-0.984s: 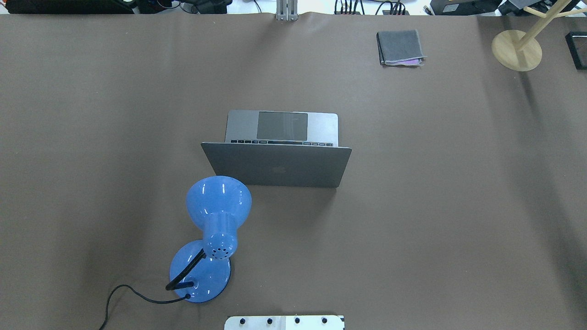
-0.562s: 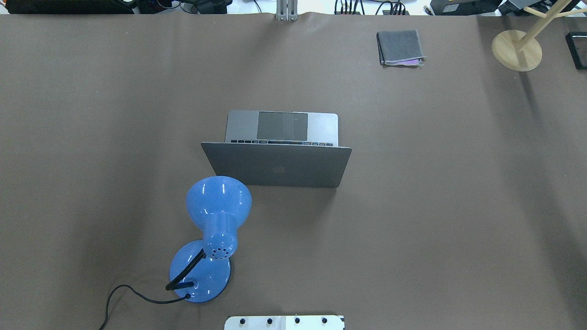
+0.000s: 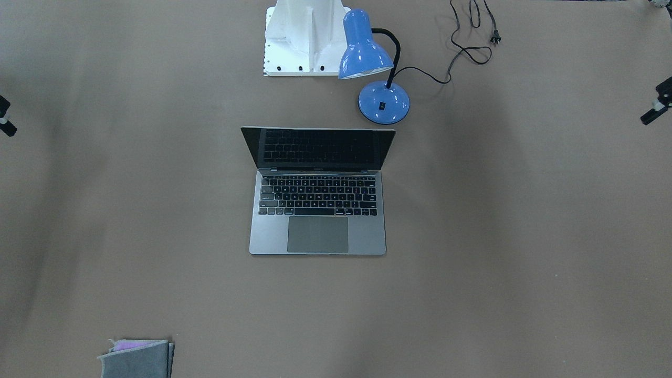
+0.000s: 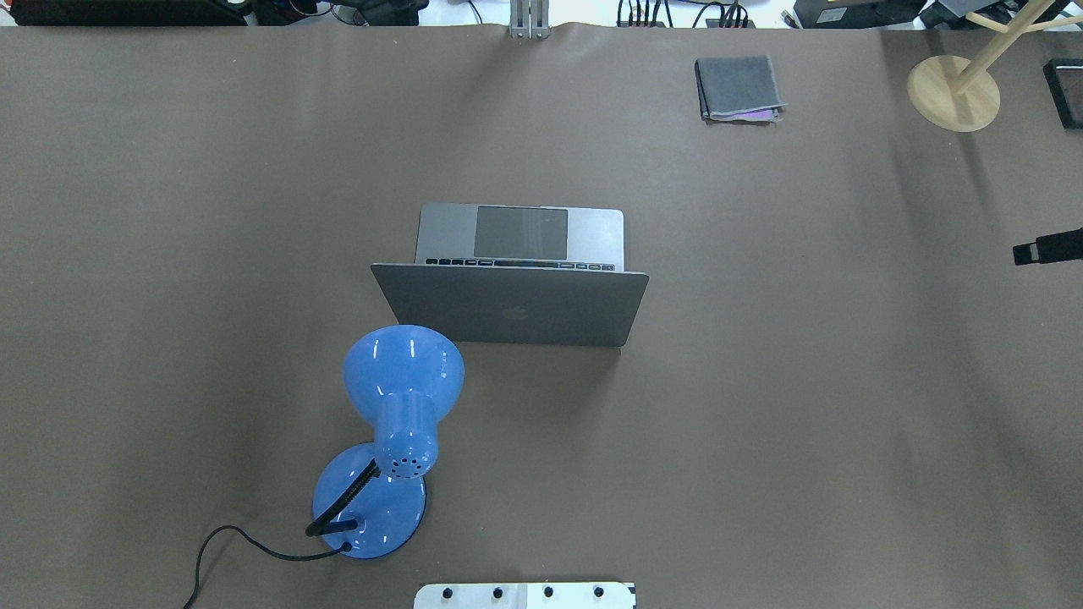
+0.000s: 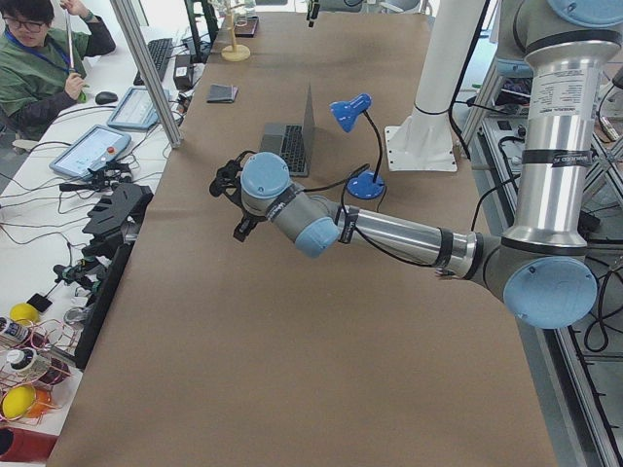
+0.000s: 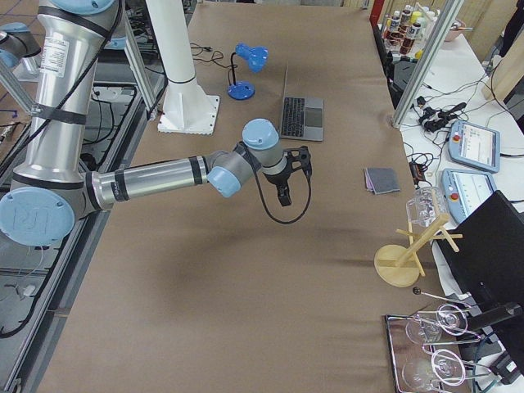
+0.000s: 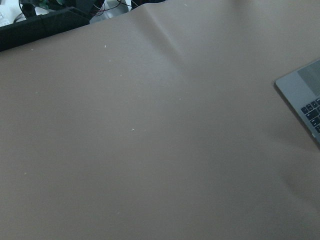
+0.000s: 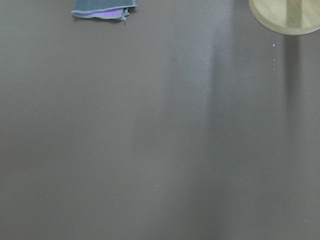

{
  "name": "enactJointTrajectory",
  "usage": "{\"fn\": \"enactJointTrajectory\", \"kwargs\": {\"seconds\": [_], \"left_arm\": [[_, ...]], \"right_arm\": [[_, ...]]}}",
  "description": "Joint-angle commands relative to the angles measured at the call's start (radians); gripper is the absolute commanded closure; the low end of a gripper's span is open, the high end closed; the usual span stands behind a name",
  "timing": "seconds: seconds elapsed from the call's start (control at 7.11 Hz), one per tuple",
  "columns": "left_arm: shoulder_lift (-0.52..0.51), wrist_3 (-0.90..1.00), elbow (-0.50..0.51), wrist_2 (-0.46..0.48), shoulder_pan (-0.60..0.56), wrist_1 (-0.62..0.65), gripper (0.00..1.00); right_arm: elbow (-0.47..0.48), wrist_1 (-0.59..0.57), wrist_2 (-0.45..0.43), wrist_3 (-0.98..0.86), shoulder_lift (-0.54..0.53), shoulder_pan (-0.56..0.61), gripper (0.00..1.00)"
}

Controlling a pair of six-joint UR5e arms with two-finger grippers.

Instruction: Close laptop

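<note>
The space-grey laptop [image 3: 317,233] stands open in the middle of the table, its dark screen upright and facing away from the robot. In the overhead view its lid [image 4: 512,306] shows the apple logo. My right gripper [image 4: 1047,247] only shows its tip at the right edge, far from the laptop; it also shows in the front view [image 3: 4,123] and the right view [image 6: 285,192]. My left gripper [image 3: 656,107] hovers far off on the other side, also seen in the left view [image 5: 229,185]. Both grippers are open. A laptop corner [image 7: 305,100] shows in the left wrist view.
A blue desk lamp [image 4: 402,372] stands close behind the laptop lid on the robot's left, with its cord trailing. A folded grey cloth lies at the far right. A wooden stand [image 4: 953,93] sits in the far right corner. The white robot base [image 3: 304,37] is behind.
The tip of my right gripper has come into the overhead view at the right edge. The laptop and the lamp have not moved.
</note>
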Motion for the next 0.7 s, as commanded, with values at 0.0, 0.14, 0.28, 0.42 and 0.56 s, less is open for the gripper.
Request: {"fn": "enactJointTrajectory", "kwargs": {"seconds": [0.0, 0.14, 0.28, 0.42, 0.56], "left_arm": [[-0.046, -0.343, -0.053, 0.004, 0.148, -0.069, 0.02], [-0.072, -0.438, -0.084, 0.007, 0.219, -0.067, 0.03], [-0.083, -0.455, -0.103, 0.042, 0.266, -0.069, 0.03], [-0.111, -0.52, -0.109, 0.065, 0.314, -0.069, 0.03], [-0.138, -0.594, -0.121, 0.091, 0.357, -0.069, 0.05]], "right_arm": [[0.103, -0.004, -0.084, 0.252, 0.0, -0.143, 0.0], [0.155, -0.011, -0.099, 0.356, -0.002, -0.194, 0.03], [0.243, -0.11, -0.102, 0.42, -0.002, -0.236, 0.04], [0.325, -0.205, -0.141, 0.458, 0.0, -0.292, 0.04], [0.357, -0.227, -0.227, 0.551, 0.018, -0.391, 0.04]]}}
